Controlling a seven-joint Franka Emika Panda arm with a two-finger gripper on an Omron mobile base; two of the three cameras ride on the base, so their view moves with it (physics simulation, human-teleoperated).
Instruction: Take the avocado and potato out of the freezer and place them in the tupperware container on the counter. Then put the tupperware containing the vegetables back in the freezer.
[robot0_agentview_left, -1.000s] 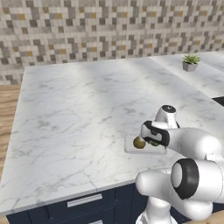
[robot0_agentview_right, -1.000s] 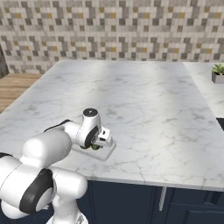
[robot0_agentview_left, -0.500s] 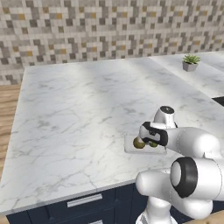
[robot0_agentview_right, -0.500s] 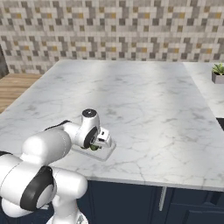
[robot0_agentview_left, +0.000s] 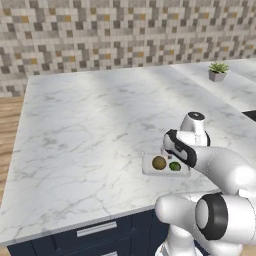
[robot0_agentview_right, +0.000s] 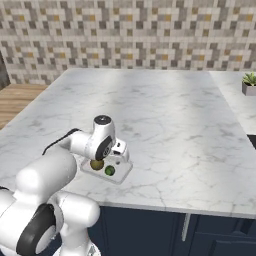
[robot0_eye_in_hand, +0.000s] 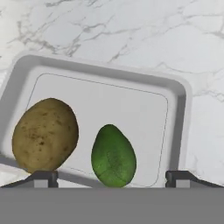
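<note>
Released within the last second, the avocado (robot0_eye_in_hand: 113, 156) now lies beside the potato (robot0_eye_in_hand: 45, 134) in the tupperware container (robot0_eye_in_hand: 175, 113) on the counter (robot0_agentview_left: 90, 130). Your gripper (robot0_eye_in_hand: 111, 177) hovers above, jaws spread. Expect a light, slippery tray; pinch one low wall.

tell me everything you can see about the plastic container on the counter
The container is a shallow rectangular tray of pale, whitish plastic with rounded corners and low walls. It lies flat and lidless on the white marble counter, near its front edge. Inside it lie a brown potato and a dark green avocado, side by side and not quite touching. The gripper hangs just over it, its fingertips spread wide, gripping nothing.
</note>
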